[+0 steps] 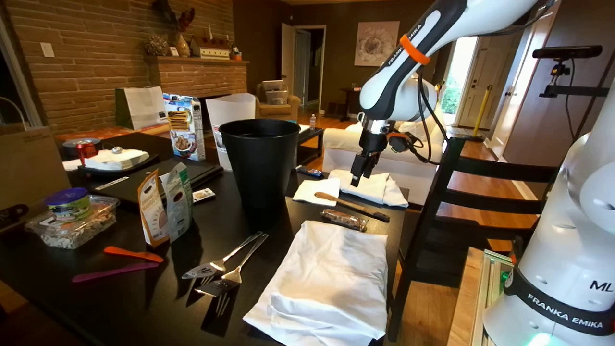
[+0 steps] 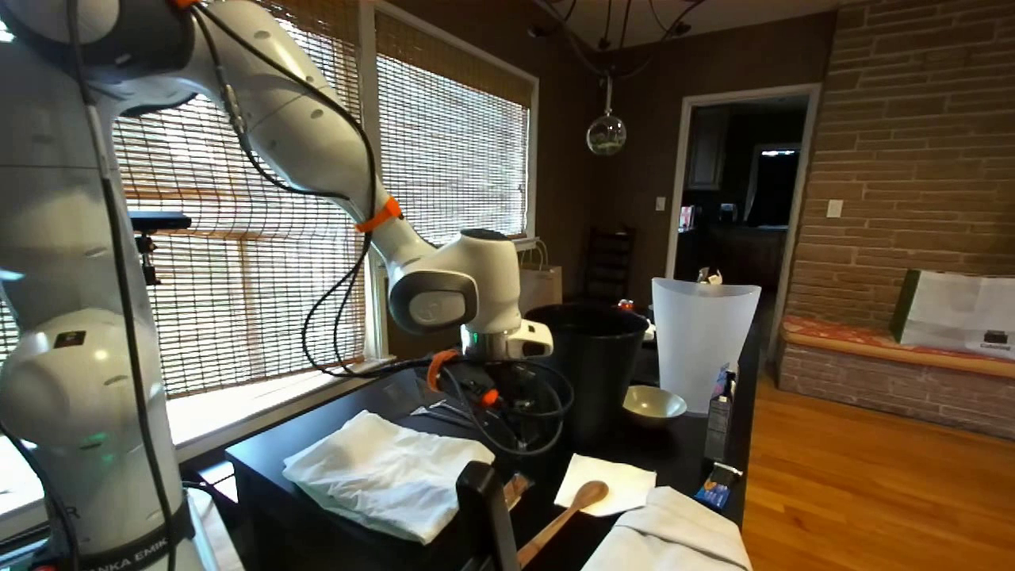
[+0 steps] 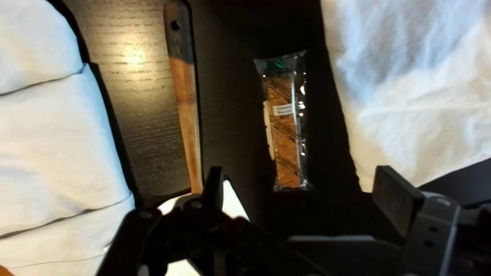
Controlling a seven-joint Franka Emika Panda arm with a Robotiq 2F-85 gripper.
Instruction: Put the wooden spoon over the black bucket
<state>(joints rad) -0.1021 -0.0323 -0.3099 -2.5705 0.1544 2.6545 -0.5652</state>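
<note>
The wooden spoon lies on the dark table, its bowl on a white napkin, in both exterior views [image 1: 353,207] [image 2: 589,495]. In the wrist view its handle [image 3: 186,107] points up the picture and its bowl is hidden behind the left finger. The black bucket stands upright on the table in both exterior views [image 1: 259,163] [image 2: 599,381]; it is out of the wrist view. My gripper [image 1: 362,177] is above the table near the spoon. In the wrist view the gripper [image 3: 305,191] has its fingers wide apart with nothing between them, and the spoon lies left of both.
A wrapped biscotti [image 1: 343,219] lies beside the spoon. Folded white cloths [image 1: 331,278] [image 1: 377,187] lie on both sides. A black chair [image 1: 444,192] stands at the table edge. A white bin [image 2: 702,341] and a bowl [image 2: 654,403] are near the bucket. Metal servers [image 1: 235,269] lie in front.
</note>
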